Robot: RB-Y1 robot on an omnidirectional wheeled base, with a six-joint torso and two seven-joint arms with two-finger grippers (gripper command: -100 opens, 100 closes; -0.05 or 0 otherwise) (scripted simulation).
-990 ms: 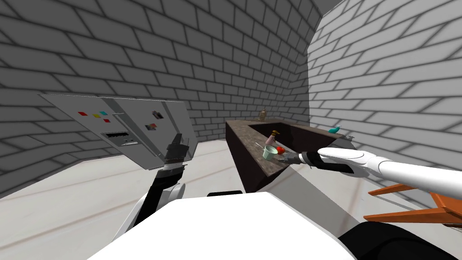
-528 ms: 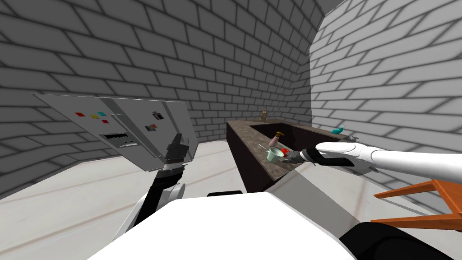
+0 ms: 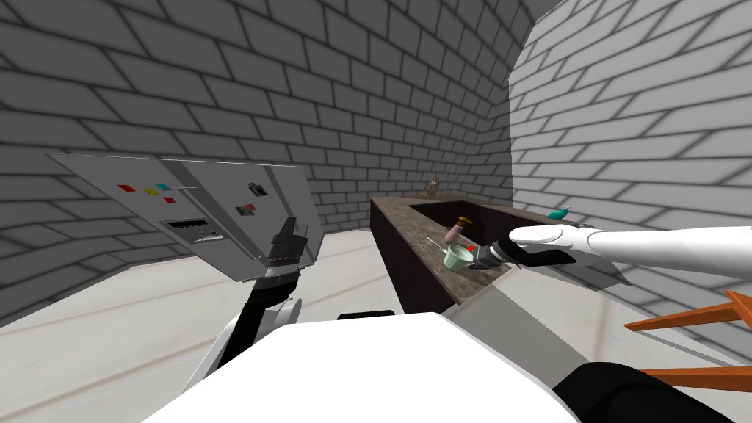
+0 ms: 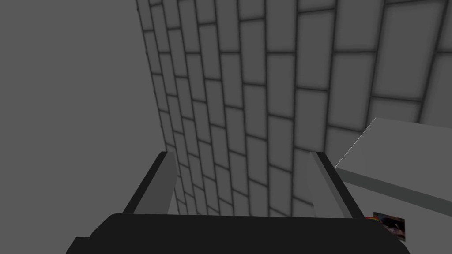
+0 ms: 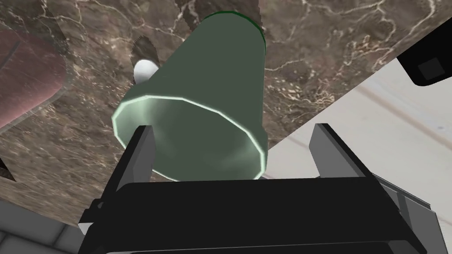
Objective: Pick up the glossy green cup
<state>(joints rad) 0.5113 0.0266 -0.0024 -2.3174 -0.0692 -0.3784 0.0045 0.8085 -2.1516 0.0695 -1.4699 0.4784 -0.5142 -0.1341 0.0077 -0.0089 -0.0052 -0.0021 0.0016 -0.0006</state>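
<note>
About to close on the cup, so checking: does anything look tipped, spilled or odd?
Nothing spilled. The green cup stands rim up between the open fingers of the right gripper, but near the counter edge, so a nudge might push it off.

Left pincer [image 4: 239, 154] gapes wide — grey fridge [image 4: 397, 154] just beside.

cup [image 5: 194, 101] = glossy green w/ a paler mint rim. counter [image 5: 331, 48] is dark brown marble, whitish veins all over. walls [image 3: 330, 88] grey brick pattern, darker grout. fridge [image 3: 279, 198] plain grey w/ red, yellow + teal magnets [image 3: 163, 186]. bottle [image 3: 454, 232] pinkish, brown top. floor [image 3: 110, 330] off-white.
</note>
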